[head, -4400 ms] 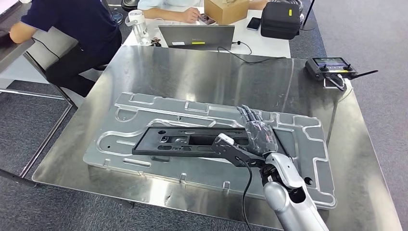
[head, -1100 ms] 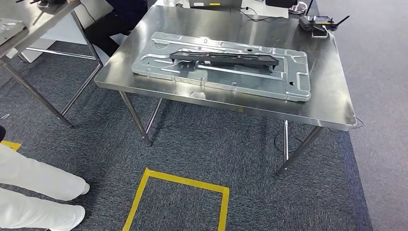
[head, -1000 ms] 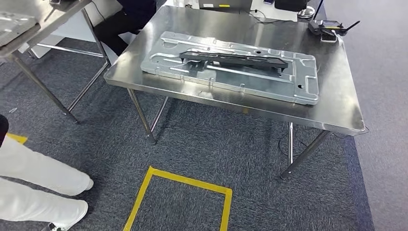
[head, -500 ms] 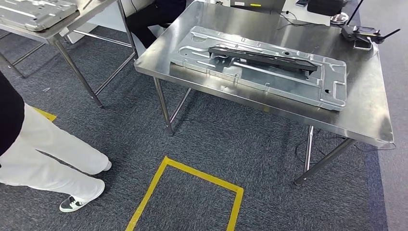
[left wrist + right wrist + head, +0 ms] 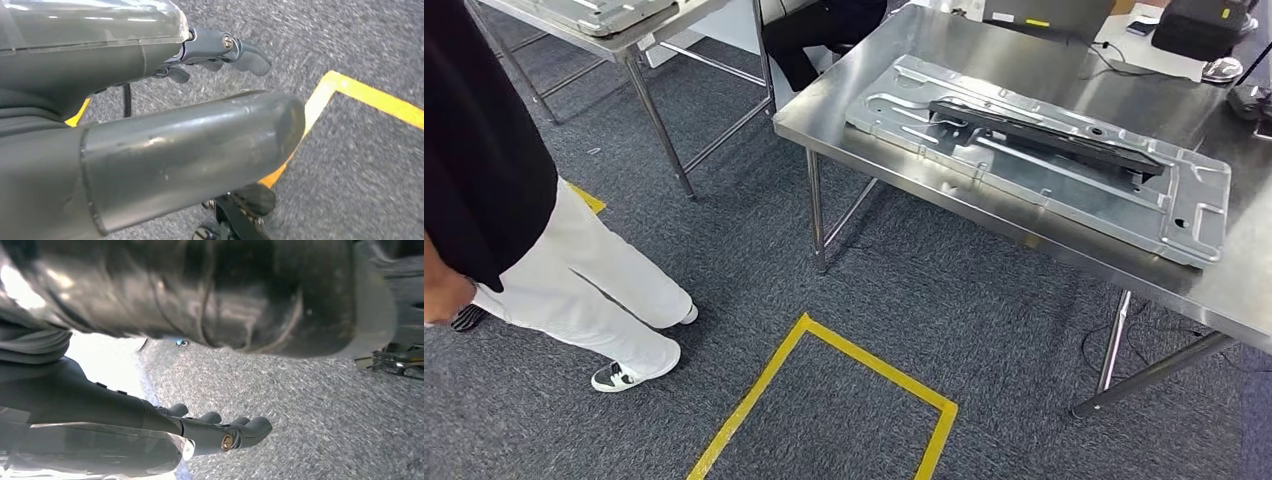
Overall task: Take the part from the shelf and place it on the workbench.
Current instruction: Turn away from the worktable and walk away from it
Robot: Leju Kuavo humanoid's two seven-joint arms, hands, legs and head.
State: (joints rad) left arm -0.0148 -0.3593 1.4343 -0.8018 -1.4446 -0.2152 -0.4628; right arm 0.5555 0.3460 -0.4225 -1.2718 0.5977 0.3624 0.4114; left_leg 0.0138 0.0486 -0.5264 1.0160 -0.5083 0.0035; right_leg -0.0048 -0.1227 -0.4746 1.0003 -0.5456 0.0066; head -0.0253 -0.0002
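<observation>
Both hands hang over grey carpet holding nothing: left hand (image 5: 165, 125) fingers apart, right hand (image 5: 165, 435) likewise. The black part (image 5: 1044, 135) lies on the table (image 5: 864, 100) at two o'clock.

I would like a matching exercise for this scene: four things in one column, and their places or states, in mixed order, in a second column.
Things:
1. long black plastic part
2. large silver stamped metal panel
3. yellow tape square
4. left hand

Places or states:
A. stuck on the grey carpet
B. lies flat on the steel workbench
C. holds nothing, above the floor
D. rests on top of the metal panel

Pairs: 1-D, 2-B, 3-A, 4-C
</observation>
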